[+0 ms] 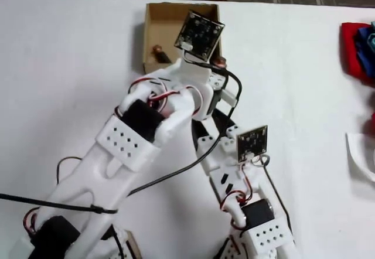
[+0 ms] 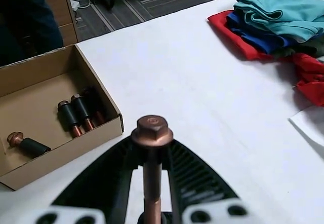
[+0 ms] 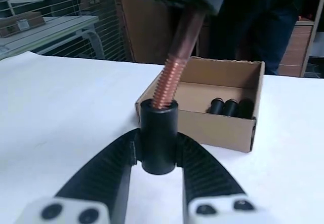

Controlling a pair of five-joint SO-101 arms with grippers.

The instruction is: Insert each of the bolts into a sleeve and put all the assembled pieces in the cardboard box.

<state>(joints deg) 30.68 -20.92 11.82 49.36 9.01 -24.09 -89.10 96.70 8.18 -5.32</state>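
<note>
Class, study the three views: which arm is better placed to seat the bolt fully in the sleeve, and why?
Likely the left. The left fingers grip the bolt, whose threaded tip sits in the sleeve that the right fingers hold upright; it need only push down.

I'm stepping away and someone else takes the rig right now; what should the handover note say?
Left gripper: shut on the bolt, held by its shank, near the cardboard box.
Right gripper: shut on the sleeve, upright.
Done: several assembled pieces lie in the box; the bolt's tip is in the sleeve's mouth, threads mostly exposed.
To do: push the bolt fully in, then put this piece in the box.
</note>
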